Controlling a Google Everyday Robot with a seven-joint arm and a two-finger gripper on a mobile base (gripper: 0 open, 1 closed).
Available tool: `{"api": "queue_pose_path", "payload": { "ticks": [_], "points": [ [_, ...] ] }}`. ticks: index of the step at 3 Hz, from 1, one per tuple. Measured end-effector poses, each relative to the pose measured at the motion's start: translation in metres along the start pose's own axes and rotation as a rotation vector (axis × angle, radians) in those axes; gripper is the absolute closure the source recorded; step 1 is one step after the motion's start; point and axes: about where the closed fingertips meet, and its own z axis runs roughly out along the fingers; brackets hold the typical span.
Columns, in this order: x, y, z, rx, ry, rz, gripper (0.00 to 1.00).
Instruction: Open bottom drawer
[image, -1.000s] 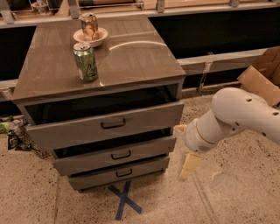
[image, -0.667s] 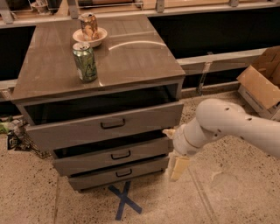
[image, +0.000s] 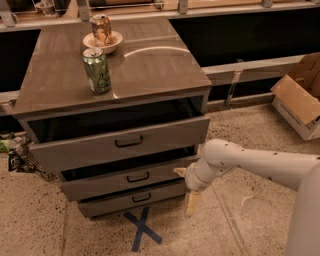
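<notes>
Cream-coloured pincer is recorded low, just above the speckled stone floor, pointing downward. It is placed just beside the right front corner of the chest, at the height of the lowest drawer. Contact with that drawer cannot be confirmed. The pincer is spread. It is carried by a white rounded robot arm that enters from the right edge.

A grey-brown wooden three-drawer chest is seen at left of centre. All three drawers are noted as slightly pulled out, with a dark gap above each front.
- The tall top drawer is out the furthest.
- The medium-height middle drawer lies beneath it.
- The narrow grey-brown bottom drawer, fitted with a small black bail handle, is located nearest the floor, left of the pincer.

An open brown cardboard box is noted on the floor at far right, well apart from the chest. A blue tape cross is marked on the floor in front of the bottom drawer.

On the chest's top surface, a green drink can is stood upright. Behind it, a small pale bowl is set, in which a brownish can is held.
</notes>
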Motion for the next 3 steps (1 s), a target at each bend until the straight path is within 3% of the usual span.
{"api": "queue_pose_path", "payload": {
  "ticks": [1, 3],
  "points": [
    [0.032, 0.007, 0.051, -0.056, 0.011, 0.019, 0.00],
    [0.047, 0.015, 0.084, -0.088, 0.002, 0.027, 0.00]
  ]
}}
